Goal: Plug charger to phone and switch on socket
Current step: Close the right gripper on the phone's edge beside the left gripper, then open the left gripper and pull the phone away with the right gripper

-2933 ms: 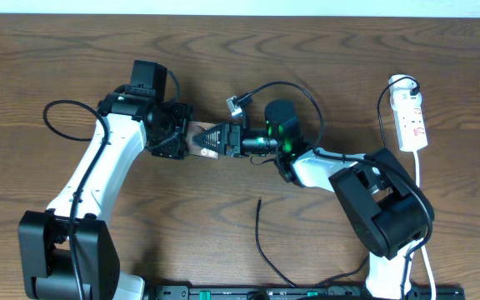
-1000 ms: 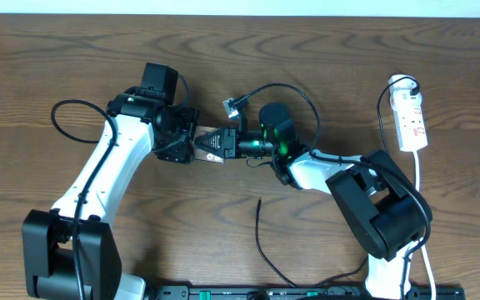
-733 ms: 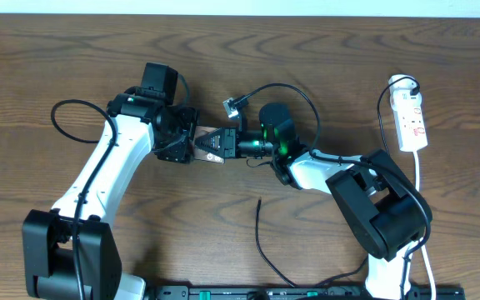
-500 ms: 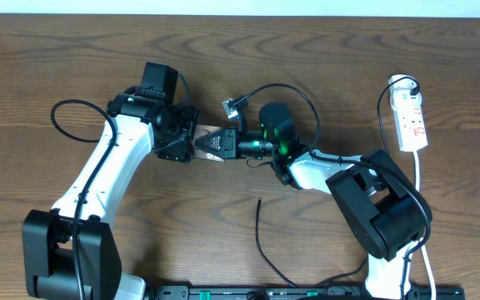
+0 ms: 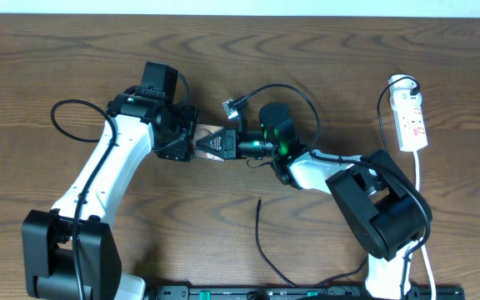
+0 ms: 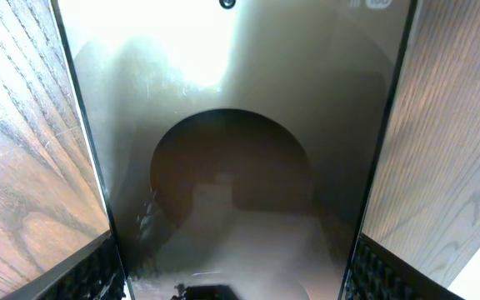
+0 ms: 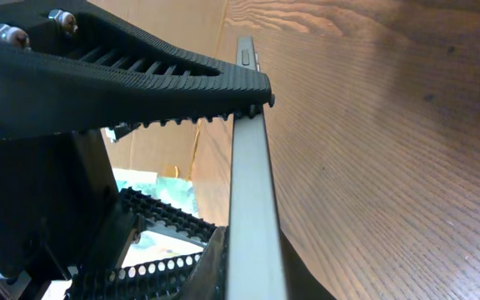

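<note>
The phone (image 5: 204, 143) is held between both grippers at mid-table. My left gripper (image 5: 186, 143) is shut on the phone across its width. Its glossy face (image 6: 236, 125) fills the left wrist view, with a ribbed finger (image 6: 98, 275) against each long edge. My right gripper (image 5: 223, 143) comes from the opposite side and is shut on the phone's flat faces. The right wrist view shows the phone's silver edge (image 7: 252, 183) end-on under one black ribbed finger (image 7: 140, 79). The charger (image 5: 261, 237), a thin black cable, lies loose on the wood below with its free tip towards the arms. The socket (image 5: 412, 121) lies at the far right.
A white cord (image 5: 419, 179) runs from the socket down past the right arm's base (image 5: 386, 217). A thicker black robot cable with a small connector (image 5: 235, 105) loops above the right wrist. Another black cable (image 5: 61, 125) loops left of the left arm. A black rail (image 5: 290, 292) lines the front edge.
Since the earliest frame my left arm has shifted a little right and my right wrist a little left, with the phone between them. Over the last second nothing visibly moves.
</note>
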Motion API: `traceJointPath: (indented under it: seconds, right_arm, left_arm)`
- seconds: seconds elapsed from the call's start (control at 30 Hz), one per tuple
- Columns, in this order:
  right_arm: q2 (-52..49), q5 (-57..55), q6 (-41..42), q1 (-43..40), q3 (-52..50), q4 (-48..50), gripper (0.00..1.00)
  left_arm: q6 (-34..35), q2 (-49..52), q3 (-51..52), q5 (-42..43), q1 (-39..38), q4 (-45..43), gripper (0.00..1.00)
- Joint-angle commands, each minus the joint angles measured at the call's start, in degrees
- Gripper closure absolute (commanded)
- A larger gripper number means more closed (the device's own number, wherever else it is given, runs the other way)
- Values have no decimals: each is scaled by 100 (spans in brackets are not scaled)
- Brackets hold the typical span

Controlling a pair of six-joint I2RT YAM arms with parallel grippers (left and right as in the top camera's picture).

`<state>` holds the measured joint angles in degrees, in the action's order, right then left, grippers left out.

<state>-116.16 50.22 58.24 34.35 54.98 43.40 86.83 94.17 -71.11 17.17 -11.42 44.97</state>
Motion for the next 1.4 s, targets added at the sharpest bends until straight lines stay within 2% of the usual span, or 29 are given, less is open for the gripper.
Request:
traceJointPath:
  seconds: [0.0, 0.33, 0.43, 0.5, 0.53, 0.67, 0.87, 1.13, 1.17, 1.2, 1.27, 1.37]
  right_arm:
    - [-24, 146, -68, 61, 76, 50, 93]
    - [-24, 155, -68, 57, 76, 50, 99]
    - [-24, 155, -68, 57, 76, 52, 99]
    - [-24, 155, -68, 57, 76, 52, 99]
    - [-24, 155, -68, 57, 76, 52, 99]
    - [-24, 155, -68, 50, 76, 52, 99]
    - [-24, 127, -68, -24, 76, 0, 99]
    - [-24, -236, -339, -258, 76, -774, 99]
    - [-24, -304, -398, -330, 76, -835, 99]
    - [-24, -350, -413, -385, 76, -863, 99]
    - [-24, -382, -352, -579, 76, -861, 99]
    - [-24, -382, 39, -876, 79, -813, 99]
  left_arm:
    - [26, 26, -39, -59, -31, -7, 93]
    - [24, 26, -39, -162, -31, -4, 92]
    - [24, 26, -39, -162, -31, -4, 72]
    - [4, 26, -39, -162, -28, -4, 50]
    - [4, 26, -39, -164, -28, -4, 43]
    - [7, 26, -39, -164, -28, -11, 25]
    - [-42, 24, -39, -160, -9, -9, 21]
    - [-671, 24, -39, -72, 52, -114, 19]
    - [-713, 24, -39, -70, 52, -118, 12]
    - [-743, 24, -39, -66, 52, -125, 11]
    - [-817, 24, -39, 26, 79, -149, 11]
    - [-1325, 24, -42, 444, 203, -450, 10]
